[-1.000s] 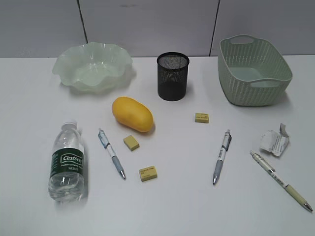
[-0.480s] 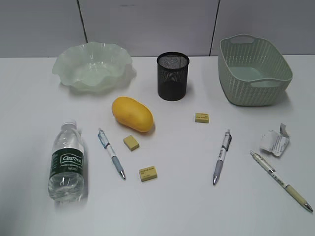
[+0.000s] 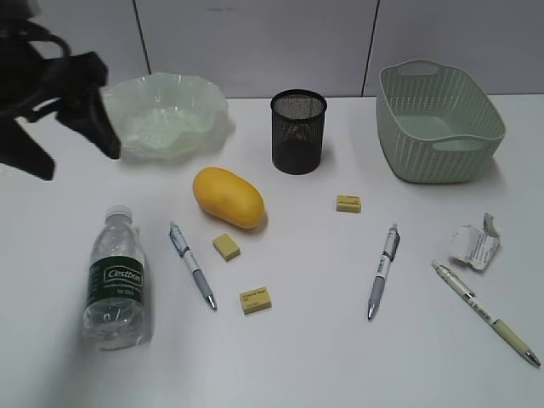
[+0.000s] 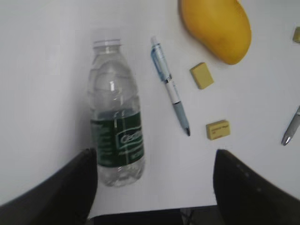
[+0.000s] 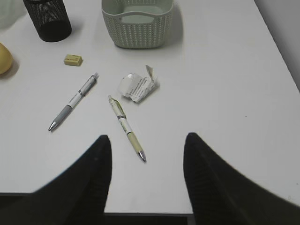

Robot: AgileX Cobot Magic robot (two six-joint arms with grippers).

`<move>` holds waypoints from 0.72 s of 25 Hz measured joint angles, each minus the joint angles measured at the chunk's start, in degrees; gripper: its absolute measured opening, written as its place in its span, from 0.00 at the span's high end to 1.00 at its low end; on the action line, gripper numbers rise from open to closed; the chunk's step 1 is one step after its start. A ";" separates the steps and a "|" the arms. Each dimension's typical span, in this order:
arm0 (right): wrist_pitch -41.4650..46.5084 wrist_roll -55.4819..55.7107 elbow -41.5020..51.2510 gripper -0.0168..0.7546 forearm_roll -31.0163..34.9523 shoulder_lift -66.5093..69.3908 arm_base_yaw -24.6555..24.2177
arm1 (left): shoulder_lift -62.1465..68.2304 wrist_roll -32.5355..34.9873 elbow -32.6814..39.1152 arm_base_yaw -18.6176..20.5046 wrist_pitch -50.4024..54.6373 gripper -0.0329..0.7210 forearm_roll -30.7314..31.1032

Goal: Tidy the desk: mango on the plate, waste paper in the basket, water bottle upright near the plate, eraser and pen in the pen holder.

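Note:
On the white desk (image 3: 306,357) the mango (image 3: 228,197) lies in front of the ruffled plate (image 3: 161,110). The water bottle (image 3: 114,279) lies on its side at the front left. Three pens (image 3: 192,264) (image 3: 383,270) (image 3: 483,312) and three yellow erasers (image 3: 226,246) (image 3: 256,299) (image 3: 348,203) lie loose. The waste paper (image 3: 474,245) lies at the right, in front of the basket (image 3: 438,123). The pen holder (image 3: 298,132) stands at the back centre. My left gripper (image 3: 76,144) hangs open above the bottle (image 4: 115,126). My right gripper (image 5: 147,140) is open and empty over the front right, near a pen (image 5: 125,125) and the paper (image 5: 138,86).
The desk's front edge shows just below both grippers in the wrist views. The right desk edge (image 5: 276,42) runs beside the basket (image 5: 137,21). A grey panelled wall stands behind the desk.
My left arm has come into the exterior view at the upper left, in front of the plate's left rim. The objects on the desk have not moved.

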 joint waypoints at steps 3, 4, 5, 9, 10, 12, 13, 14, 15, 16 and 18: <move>0.00 0.00 0.00 0.46 0.00 0.00 0.00 | 6.97 -2.15 -5.30 -3.52 -0.96 0.18 -0.13; 0.00 0.00 0.00 0.46 0.00 0.00 0.00 | 9.31 -3.09 -7.00 -4.46 -1.10 0.18 -0.20; 0.00 0.00 0.00 0.46 0.00 0.00 0.00 | 11.59 -4.11 -9.03 -5.11 -1.48 0.18 -0.26; 0.00 0.00 0.00 0.46 0.00 0.00 0.00 | 19.61 -9.66 -16.03 -6.47 -3.43 0.18 -0.37; 0.00 0.00 0.00 0.46 0.00 0.00 0.00 | 21.49 -11.16 -17.65 -6.59 -3.65 0.18 -0.37; 0.00 0.00 0.00 0.46 0.00 0.00 0.00 | 24.66 -13.92 -20.53 -6.77 -4.01 0.18 -0.37; 0.00 0.00 0.00 0.46 0.00 0.00 0.00 | 26.14 -15.04 -21.96 -6.82 -4.17 0.18 -0.37; 0.00 0.00 0.00 0.46 0.00 0.00 0.00 | 27.29 -16.35 -23.20 -6.88 -4.32 0.18 -0.37; 0.00 0.00 0.00 0.46 0.00 0.00 0.00 | 28.58 -17.70 -24.08 -6.88 -4.30 0.18 -0.37; 0.00 0.00 0.00 0.46 0.00 0.00 0.00 | 29.76 -18.85 -25.02 -6.88 -4.25 0.17 -0.37; 0.00 0.00 0.00 0.46 0.00 0.00 0.00 | 31.59 -21.11 -26.18 -6.93 -4.00 0.16 -0.37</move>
